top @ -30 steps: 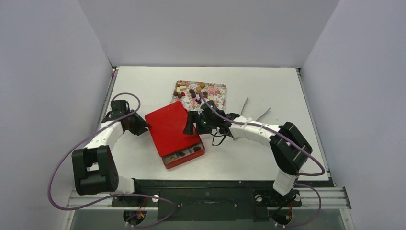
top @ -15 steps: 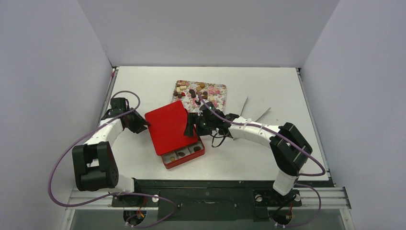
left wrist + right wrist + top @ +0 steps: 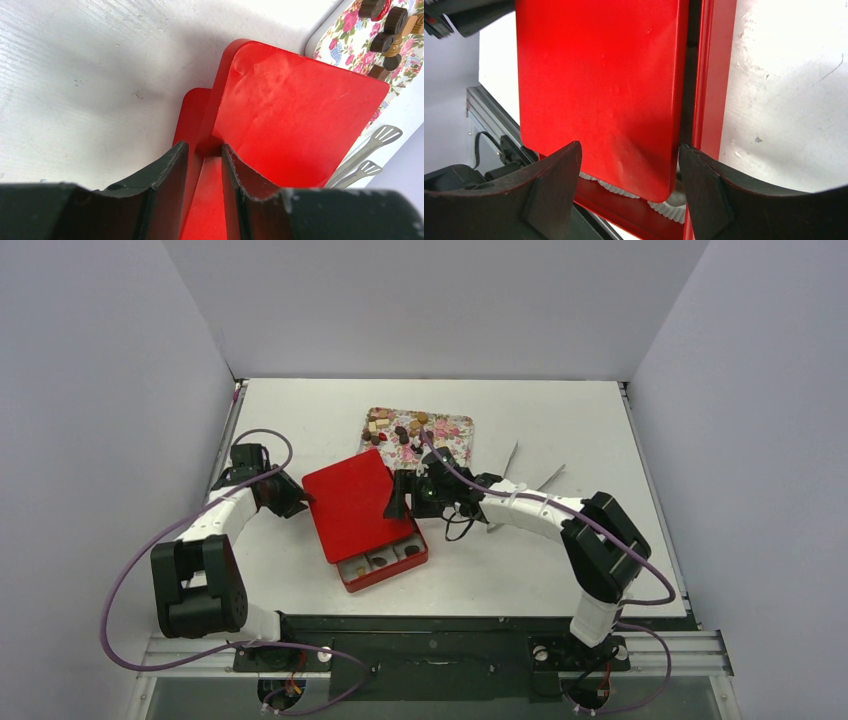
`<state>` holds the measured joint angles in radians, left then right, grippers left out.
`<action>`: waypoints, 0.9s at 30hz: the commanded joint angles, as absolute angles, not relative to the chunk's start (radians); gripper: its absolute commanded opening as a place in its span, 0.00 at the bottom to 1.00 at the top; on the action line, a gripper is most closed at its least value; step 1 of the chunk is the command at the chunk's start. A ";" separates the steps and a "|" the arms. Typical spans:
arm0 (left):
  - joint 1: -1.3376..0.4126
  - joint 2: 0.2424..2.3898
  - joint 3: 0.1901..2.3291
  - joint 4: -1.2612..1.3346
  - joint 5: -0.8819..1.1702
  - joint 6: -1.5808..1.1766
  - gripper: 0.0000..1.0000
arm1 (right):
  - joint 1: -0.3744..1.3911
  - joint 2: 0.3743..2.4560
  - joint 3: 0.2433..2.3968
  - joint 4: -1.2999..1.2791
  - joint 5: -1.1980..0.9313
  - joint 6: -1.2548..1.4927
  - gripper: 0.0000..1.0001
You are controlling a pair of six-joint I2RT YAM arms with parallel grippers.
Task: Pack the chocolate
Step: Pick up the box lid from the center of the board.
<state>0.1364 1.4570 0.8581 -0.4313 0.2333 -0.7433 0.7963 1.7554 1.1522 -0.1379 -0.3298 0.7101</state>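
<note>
A red box (image 3: pixel 388 567) lies on the table with a red lid (image 3: pixel 350 502) tilted over most of it. Its open near row shows dark chocolate pieces (image 3: pixel 411 551) in white paper cups. More chocolate (image 3: pixel 400 430) lies on the flower-print tray (image 3: pixel 455 440) behind. My left gripper (image 3: pixel 293 502) is shut on the lid's left edge, which sits between the fingers in the left wrist view (image 3: pixel 205 147). My right gripper (image 3: pixel 400 497) is open and straddles the lid's right corner (image 3: pixel 629 150), with paper cups (image 3: pixel 664 210) below.
Metal tongs (image 3: pixel 530 475) lie on the table right of the box, behind the right arm. They also show in the left wrist view (image 3: pixel 370 150), beyond the tray (image 3: pixel 350 30).
The lid has shifted slightly toward the far left with my left gripper, uncovering a bit more of the box's near row. The right gripper has barely moved.
</note>
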 commanded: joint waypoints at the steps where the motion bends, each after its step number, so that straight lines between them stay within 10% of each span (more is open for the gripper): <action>1: 0.127 1.472 0.804 -0.466 0.161 -0.723 0.27 | 0.752 1.777 1.149 -0.044 -0.390 0.743 0.67; 27: 0.071 1.445 0.758 -0.444 0.155 -0.768 0.27 | 0.758 1.843 1.207 -0.090 -0.365 0.754 0.66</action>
